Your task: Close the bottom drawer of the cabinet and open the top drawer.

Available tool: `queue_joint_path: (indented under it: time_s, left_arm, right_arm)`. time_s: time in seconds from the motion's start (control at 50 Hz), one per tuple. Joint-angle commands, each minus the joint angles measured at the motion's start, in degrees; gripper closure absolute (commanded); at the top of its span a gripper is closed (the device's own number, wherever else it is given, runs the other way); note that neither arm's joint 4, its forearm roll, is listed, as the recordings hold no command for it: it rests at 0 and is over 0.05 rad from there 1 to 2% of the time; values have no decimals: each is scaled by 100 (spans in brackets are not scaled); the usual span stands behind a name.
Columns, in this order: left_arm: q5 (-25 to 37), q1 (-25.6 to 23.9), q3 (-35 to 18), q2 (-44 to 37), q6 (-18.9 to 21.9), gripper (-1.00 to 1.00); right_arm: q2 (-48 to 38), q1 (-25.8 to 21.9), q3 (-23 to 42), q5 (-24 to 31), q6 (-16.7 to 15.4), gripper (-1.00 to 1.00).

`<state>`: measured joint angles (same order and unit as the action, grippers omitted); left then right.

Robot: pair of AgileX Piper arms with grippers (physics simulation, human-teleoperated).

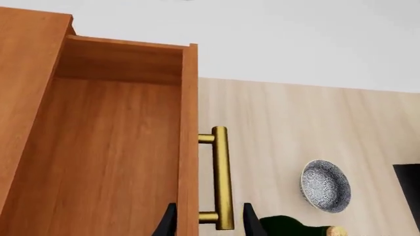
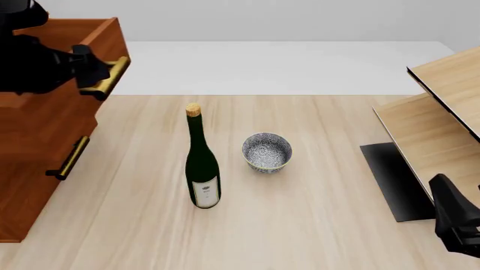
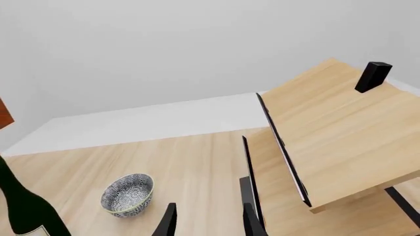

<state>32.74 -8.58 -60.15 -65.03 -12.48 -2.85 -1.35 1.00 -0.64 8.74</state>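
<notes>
Top-drawer step in hand, by look of it. Uppermost reddish-brown wooden drawer (image 1: 118,147) of big three-drawer wooden chest (image 2: 30,185) at table's left, pulled out, bare inside showing. Left gripper (image 1: 207,222) straddles its brass bar handle (image 1: 221,178), black fingers (image 1: 251,220) either side; squeeze or mere bracket — cannot tell. Lowest boxy drawer (image 2: 19,214) looks flush. Next: keep pull straight, then let go. Right gripper (image 3: 207,221) spread, holding nothing, beside pale shelf unit (image 3: 341,132).

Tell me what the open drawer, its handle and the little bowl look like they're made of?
The top drawer looks like reddish-brown wood with a smooth satin finish; faint grain shows. Its handle appears to be brushed brass, golden with a soft sheen. The bowl looks like glazed ceramic with a speckled blue-and-white pattern.
</notes>
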Motion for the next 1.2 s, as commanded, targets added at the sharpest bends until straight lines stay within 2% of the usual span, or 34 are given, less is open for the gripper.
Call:
queue_joint_path:
  time_s: [0.02,1.2]
  left_arm:
    - [-109,-263,151,-262,54,-100]
    - [-338,-1380,188,-300,-508,-100]
  right_arm:
    - [-49,11,-4,-50,3,-100]
    - [-18,15,-15,-25,13,-100]
